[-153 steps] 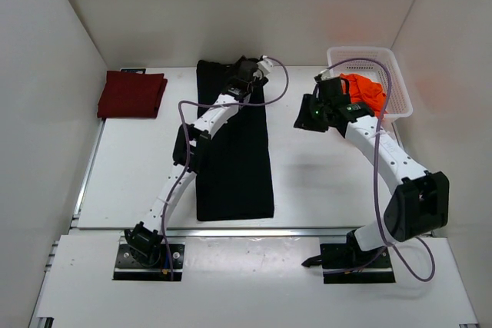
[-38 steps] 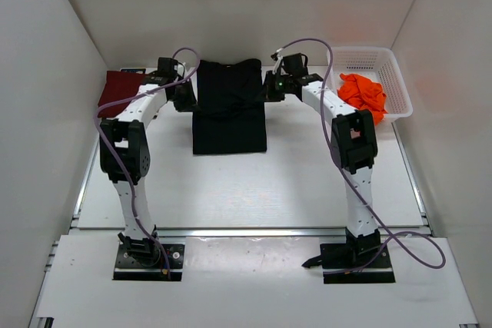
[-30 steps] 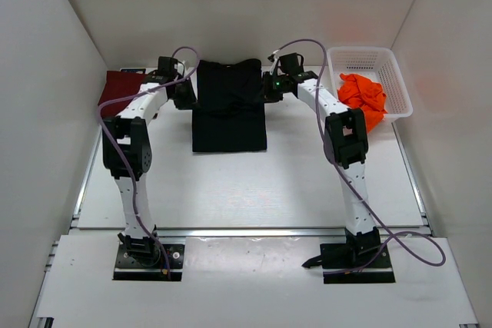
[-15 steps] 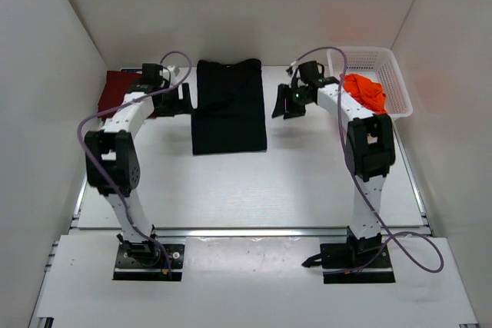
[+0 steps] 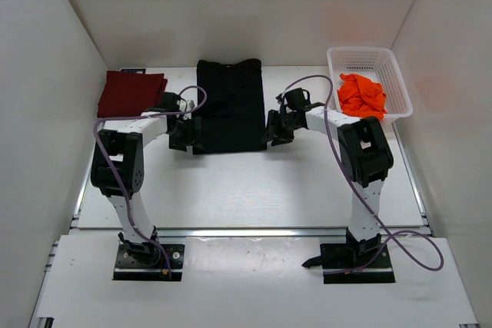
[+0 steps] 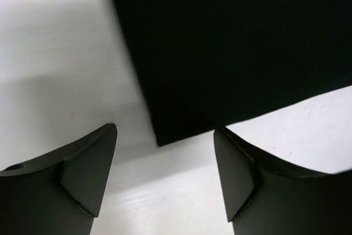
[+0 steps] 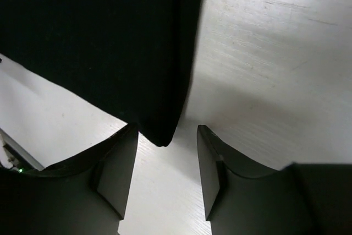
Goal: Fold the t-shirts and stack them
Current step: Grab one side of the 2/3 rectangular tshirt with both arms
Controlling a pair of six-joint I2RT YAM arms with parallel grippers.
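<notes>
Your two arms have drawn back from partway up the black shirt (image 5: 227,105) to its near corners. The left gripper (image 6: 165,158) and right gripper (image 7: 168,152) each hover with jaws wide apart, holding nothing, a corner lying between them, so another fold looks due. The maroon shirt (image 5: 131,94) lies folded far left and the orange shirt (image 5: 361,94) sits crumpled in the basket (image 5: 361,53) far right. The bench (image 5: 254,190) and enclosing walls are white

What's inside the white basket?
A crumpled orange t-shirt lies in the white basket, filling its near half. The far half shows bare mesh. Anything under the shirt is covered, so I cannot tell.
</notes>
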